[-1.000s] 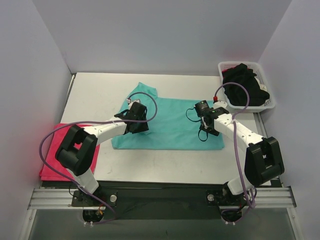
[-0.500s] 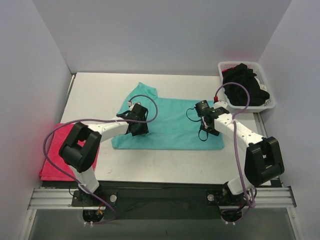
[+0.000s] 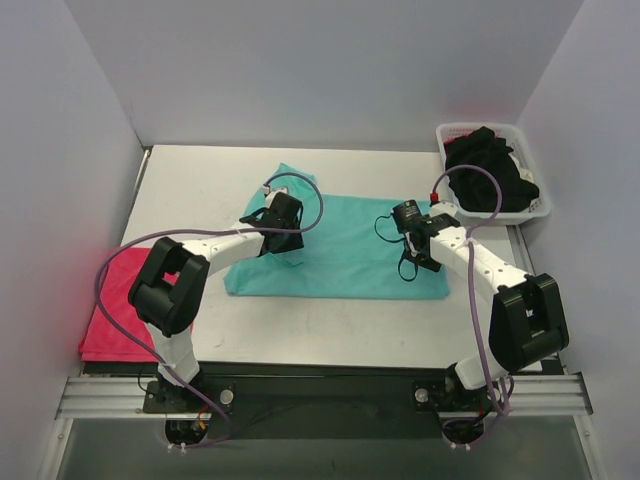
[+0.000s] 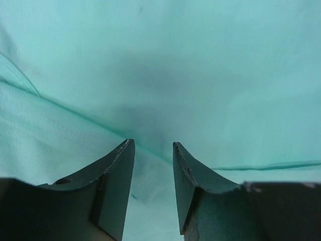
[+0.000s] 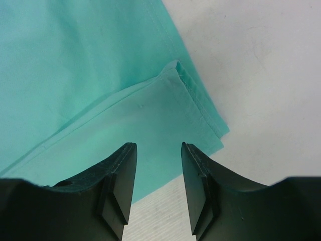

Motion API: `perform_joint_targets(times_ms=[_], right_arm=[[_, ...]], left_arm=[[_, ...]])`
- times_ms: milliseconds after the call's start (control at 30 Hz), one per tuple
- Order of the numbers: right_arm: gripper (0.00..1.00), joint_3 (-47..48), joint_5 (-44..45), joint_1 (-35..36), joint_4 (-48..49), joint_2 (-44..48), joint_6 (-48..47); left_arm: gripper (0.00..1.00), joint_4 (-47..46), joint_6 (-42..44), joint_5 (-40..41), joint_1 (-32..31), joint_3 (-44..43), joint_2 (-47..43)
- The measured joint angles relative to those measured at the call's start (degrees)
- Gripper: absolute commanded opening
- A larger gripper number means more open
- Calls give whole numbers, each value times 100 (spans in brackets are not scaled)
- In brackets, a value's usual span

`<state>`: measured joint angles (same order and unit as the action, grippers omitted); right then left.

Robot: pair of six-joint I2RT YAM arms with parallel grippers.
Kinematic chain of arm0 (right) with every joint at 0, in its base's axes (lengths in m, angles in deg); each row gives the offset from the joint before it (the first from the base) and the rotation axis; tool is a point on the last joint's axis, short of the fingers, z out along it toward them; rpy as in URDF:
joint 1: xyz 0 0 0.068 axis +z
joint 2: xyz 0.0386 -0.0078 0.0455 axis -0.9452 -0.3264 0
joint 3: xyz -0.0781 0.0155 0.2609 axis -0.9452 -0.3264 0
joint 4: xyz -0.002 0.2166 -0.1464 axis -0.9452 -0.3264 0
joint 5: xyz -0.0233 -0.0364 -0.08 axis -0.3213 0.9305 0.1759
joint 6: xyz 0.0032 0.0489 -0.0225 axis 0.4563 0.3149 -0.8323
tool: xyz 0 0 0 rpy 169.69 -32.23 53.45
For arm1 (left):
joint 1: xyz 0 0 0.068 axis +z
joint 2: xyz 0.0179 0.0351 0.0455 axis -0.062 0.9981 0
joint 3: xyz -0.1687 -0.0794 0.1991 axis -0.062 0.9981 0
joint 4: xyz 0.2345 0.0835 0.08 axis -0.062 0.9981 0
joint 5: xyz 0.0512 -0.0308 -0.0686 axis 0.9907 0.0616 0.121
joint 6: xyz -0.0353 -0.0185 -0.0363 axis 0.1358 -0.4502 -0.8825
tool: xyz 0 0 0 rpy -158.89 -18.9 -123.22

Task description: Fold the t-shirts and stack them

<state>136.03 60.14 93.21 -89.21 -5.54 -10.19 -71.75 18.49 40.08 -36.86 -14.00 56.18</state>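
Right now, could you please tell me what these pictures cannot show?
Top view: the left arm covers part of the pinkish-red t-shirt, so its fold is unclear.
Top view: black clothes heap in the white basket; their number is unclear.
Left wrist view: the teal t-shirt fills the frame, blurred; whether the left hand touches it is unclear.

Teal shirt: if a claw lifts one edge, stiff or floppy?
Likely floppy: the teal shirt lies flat in thin folded layers, so a lifted edge should drape. Pushed, it would probably bunch rather than slide whole.
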Motion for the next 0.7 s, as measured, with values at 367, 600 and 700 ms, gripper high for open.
perform_joint_targets(times_ms=[367, 600, 700], right_arm=[[40, 2, -24, 20, -2, 0, -116], [40, 90, -70, 387, -15, -55, -192], [40, 155, -107, 494, -9, -146, -190]], left_arm=[[45, -356, 337, 404, 4, -326, 140], [45, -103, 284, 654, 131, 199, -654], [45, 66, 260, 699, 192, 352, -1012]])
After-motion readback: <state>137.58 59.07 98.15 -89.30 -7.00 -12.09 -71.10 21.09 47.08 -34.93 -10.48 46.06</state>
